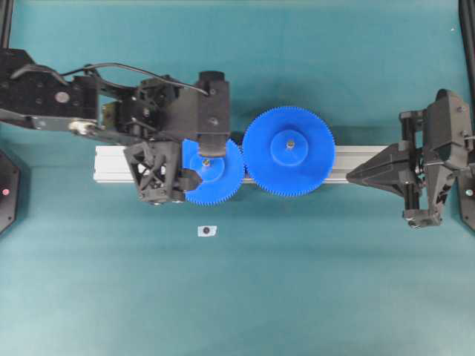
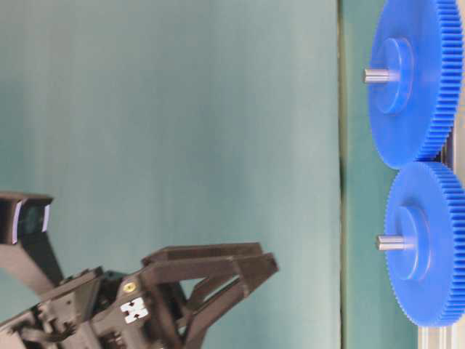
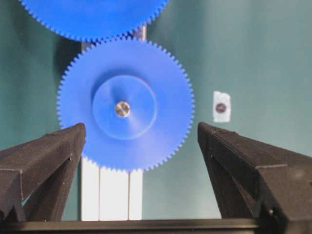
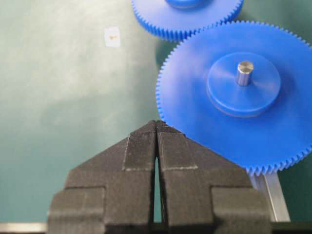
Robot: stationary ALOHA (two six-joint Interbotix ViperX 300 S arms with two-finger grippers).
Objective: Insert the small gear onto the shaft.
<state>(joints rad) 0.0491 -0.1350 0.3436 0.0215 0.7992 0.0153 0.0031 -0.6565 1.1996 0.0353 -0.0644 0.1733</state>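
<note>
Small gear: sitting on the rail, teeth meshing with the big gear.
Shaft: poking through the hub.
Left pincer: fingers standing wide apart, holding nothing, hanging above the gear.
Right pincer: fingers pressing together, empty, parking at the rail's end.
Progress: insertion looking done; only pulling away remaining.
</note>
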